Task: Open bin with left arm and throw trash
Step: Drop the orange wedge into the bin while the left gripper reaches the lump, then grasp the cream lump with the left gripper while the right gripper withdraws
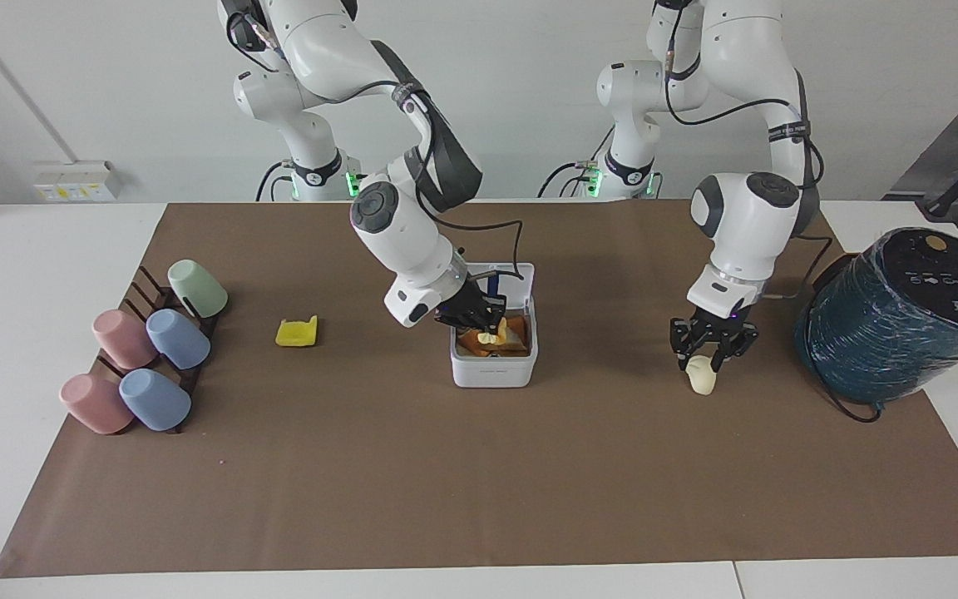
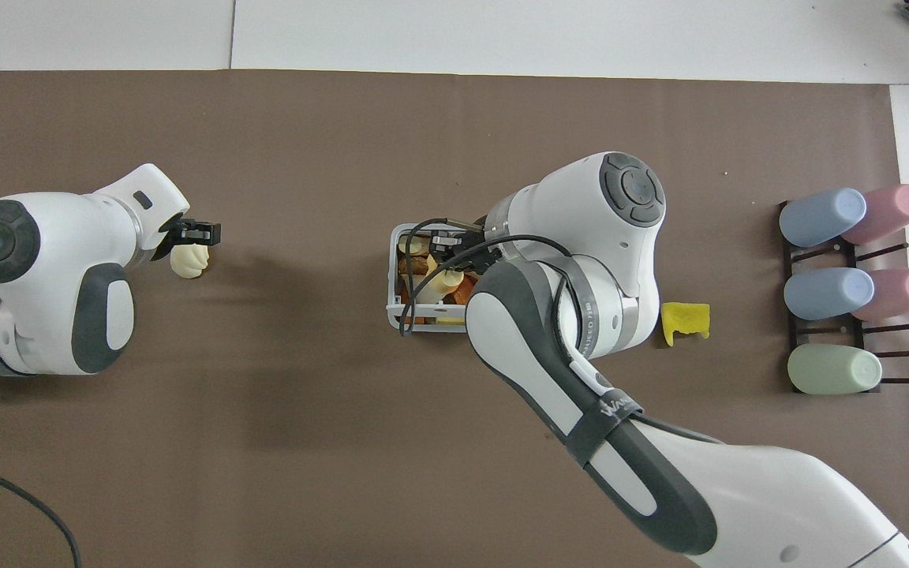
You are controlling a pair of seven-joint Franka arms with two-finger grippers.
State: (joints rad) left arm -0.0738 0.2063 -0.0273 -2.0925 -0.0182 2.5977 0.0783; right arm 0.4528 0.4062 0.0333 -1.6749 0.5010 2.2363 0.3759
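**Bin open, one scrap at the drop, two left**

With the lid already up, the opening step looks done; what's left is the throwing.

Right tool [image 1: 483, 320] is down in the mouth of the bin [image 1: 493, 370], directly over the orange and pale scraps packed inside. A small yellowish piece sits at its tips; can't tell whether the fingers are pinching it or have let go. The lid [image 1: 506, 277] stands upright on the robot-side edge of the bin, just above the tool in the facing view, blue strip showing on its inner face. In the overhead view the right arm covers part of the bin [image 2: 394, 272], the wall toward the left arm's end and much of the contents showing.

Left tool [image 1: 713, 341] is right over the cream-white lump [image 1: 701, 375], which lies on the surface under its tips; fingers look spread around the lump's top, not yet pressed on it. Touching or just above: can't tell. The overhead view agrees: left tool [image 2: 200, 233] at the lump [image 2: 188, 260]. My read: a pick is about to start.

Flat yellow piece [image 1: 297, 332] lies untouched on the surface, well apart from the right tool toward the right arm's end, between bin and cup rack.

Estimate: roughly a third through the trash. Bin is already fairly full, so the remaining pieces may sit high and foul the lid.
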